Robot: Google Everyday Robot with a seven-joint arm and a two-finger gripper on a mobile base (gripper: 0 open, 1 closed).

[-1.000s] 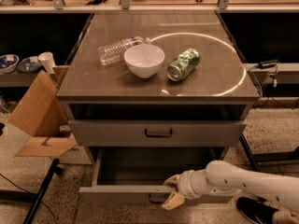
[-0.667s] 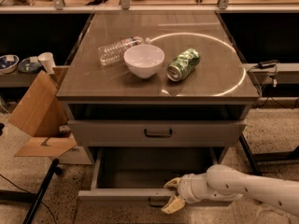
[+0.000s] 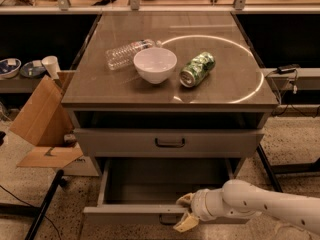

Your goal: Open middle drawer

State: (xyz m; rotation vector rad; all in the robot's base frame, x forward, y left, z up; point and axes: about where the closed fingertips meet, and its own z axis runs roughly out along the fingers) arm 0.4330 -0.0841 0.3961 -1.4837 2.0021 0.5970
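Moved since a second ago: wide grey middle drawer, slid further out toward 6 o'clock, with the pale pincer carried along at its front.
Location: drawer sits below the closed grey upper drawer, plain inside exposed.
Pincer: at the drawer front, just at 3 o'clock of the small dark pull handle; it is opening, not clamped.
Handling, as judged: drawer looks largely open. Draw straight toward 6 o'clock, level and near centre so the front does not skew; ease off before the stop.
Brown counter carries white bowl, green can and clear plastic bottle; jolts could roll them.
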